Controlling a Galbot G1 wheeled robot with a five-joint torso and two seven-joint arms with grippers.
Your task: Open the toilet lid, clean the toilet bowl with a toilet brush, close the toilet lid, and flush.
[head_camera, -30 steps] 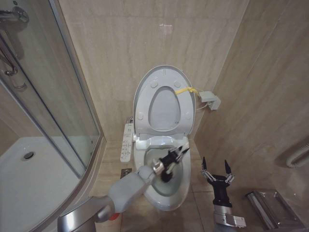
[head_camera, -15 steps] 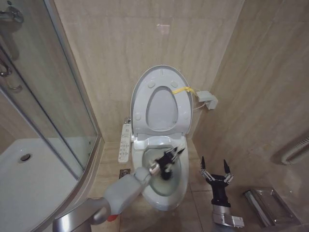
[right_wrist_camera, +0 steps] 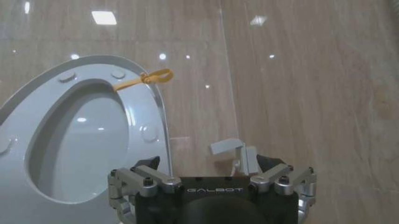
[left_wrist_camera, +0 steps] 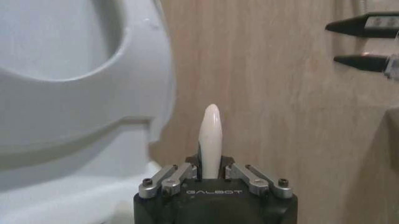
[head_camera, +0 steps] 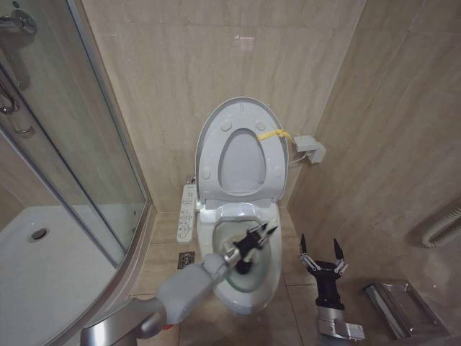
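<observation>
Toilet lid (head_camera: 241, 148) stands raised at frame centre, yellow strap (head_camera: 272, 134) on its right edge. Left gripper (head_camera: 253, 241) sits over the toilet bowl (head_camera: 241, 288), lower centre, fingers clamped on the toilet brush (left_wrist_camera: 210, 137) (white handle tip pokes out between them). Right gripper (head_camera: 323, 259) idles lower right beside the bowl, fingers spread apart.

The beige tiled floor (head_camera: 166, 249) carries the toilet bowl (head_camera: 268, 285) beside a shower tray (head_camera: 43, 281).
</observation>
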